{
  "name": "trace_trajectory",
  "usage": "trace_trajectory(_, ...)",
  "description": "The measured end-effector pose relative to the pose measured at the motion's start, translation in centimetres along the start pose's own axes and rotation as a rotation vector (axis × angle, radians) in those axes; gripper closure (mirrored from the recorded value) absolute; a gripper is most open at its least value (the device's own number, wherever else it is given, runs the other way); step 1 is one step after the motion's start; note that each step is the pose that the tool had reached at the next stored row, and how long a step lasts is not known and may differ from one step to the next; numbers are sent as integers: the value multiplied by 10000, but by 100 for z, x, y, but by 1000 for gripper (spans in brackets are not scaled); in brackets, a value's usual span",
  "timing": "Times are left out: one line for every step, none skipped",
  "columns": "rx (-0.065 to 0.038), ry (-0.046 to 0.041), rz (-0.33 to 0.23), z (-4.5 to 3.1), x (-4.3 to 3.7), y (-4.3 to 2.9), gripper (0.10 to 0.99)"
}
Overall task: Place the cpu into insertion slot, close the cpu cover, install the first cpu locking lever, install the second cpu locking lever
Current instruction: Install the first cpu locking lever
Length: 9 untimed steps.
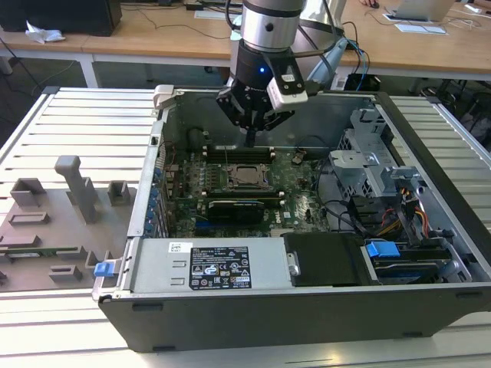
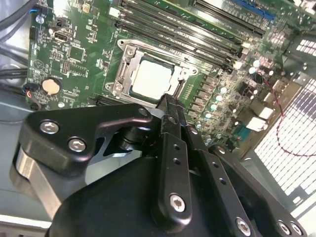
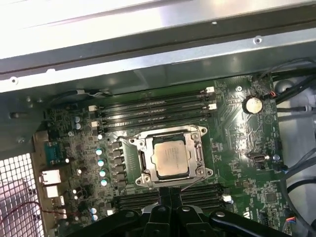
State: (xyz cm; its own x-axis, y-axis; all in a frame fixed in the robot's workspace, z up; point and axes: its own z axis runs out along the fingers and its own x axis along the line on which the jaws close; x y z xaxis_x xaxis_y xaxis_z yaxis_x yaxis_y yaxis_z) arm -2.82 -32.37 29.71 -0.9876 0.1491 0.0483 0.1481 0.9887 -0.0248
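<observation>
Hovering over the green circuit board inside the open dark grey computer case, my gripper has its fingers pressed together, holding nothing. The small square silvery-grey cpu lies flat in the square black insertion slot. The thin silvery metal cpu cover lies down around the chip, framing it. In the first wrist view, my gripper is near the slot.

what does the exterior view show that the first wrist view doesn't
Exterior view: the whole open computer case, the labelled power supply and grey fixture blocks at the exterior view's left. First wrist view: the coin cell and the cpu cover closed around the cpu. Both: the cpu in the insertion slot, the memory slots, and the shut gripper.
</observation>
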Motion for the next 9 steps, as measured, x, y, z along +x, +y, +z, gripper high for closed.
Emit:
trace_trajectory(8,-5,-185,0,0,0,980)
trace_trajectory(21,-11,-438,0,0,0,980)
trace_trajectory(27,-15,-630,0,0,0,980)
trace_trajectory(22,-17,-746,0,0,0,980)
trace_trajectory(0,-17,-868,0,1,0,980)
trace_trajectory(-83,-13,-1121,0,0,0,980)
trace_trajectory(-112,-12,-1261,0,0,0,980)
trace_trajectory(-127,-12,-1420,0,0,1,980)
trace_trajectory(-125,-15,-1600,1,0,0,980)
